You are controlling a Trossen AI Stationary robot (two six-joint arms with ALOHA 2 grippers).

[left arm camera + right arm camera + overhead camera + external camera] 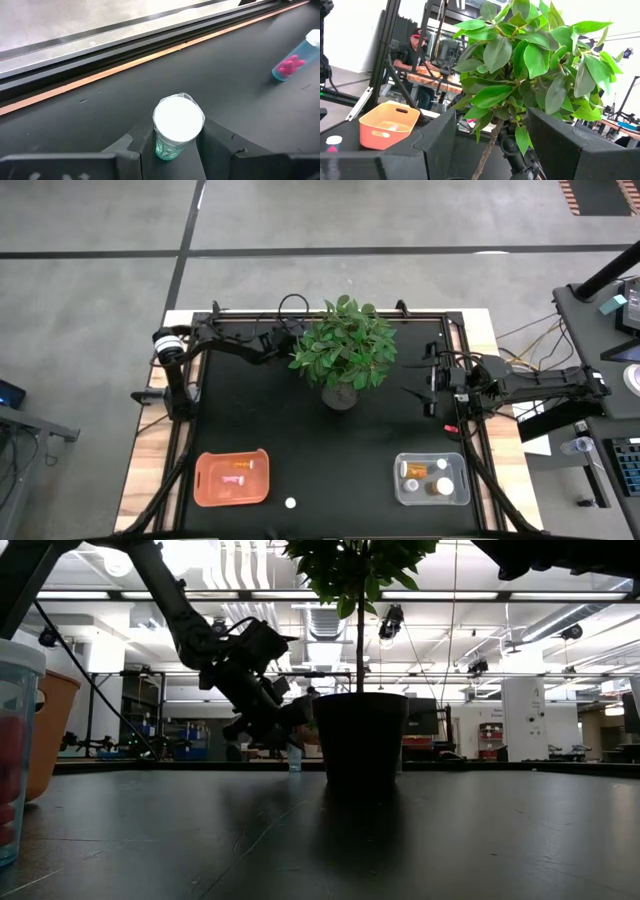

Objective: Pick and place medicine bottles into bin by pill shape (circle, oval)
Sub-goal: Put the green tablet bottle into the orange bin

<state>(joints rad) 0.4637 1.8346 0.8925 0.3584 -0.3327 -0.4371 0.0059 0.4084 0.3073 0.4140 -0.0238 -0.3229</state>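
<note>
A small clear greenish medicine bottle (177, 125) with a white cap stands upright on the black table beside the plant pot (360, 735), far of centre. My left gripper (176, 147) reaches it from the left and is shut on it. A second bottle (295, 60), clear with pink pills, stands upright farther off. A white-capped bottle (290, 503) stands near the front edge. The orange bin (232, 478) holds two bottles; the clear bin (432, 480) holds several. My right gripper (412, 380) hangs open at the right, raised, touching nothing. My left gripper pinches the bottle's body just below the white cap (167, 147) between its two fingers, one on each side. The fingers (137, 147) slant down at it from the table's left. The bottle stands upright with its base on the table (294, 768).
The leafy potted plant (343, 350) stands mid-table, right next to my left gripper, its leaves overhanging it. A small red thing (450, 427) lies near the right edge. A raised rail runs along the table's far edge (150, 47). A person sits at a bench (415, 55) beyond the table.
</note>
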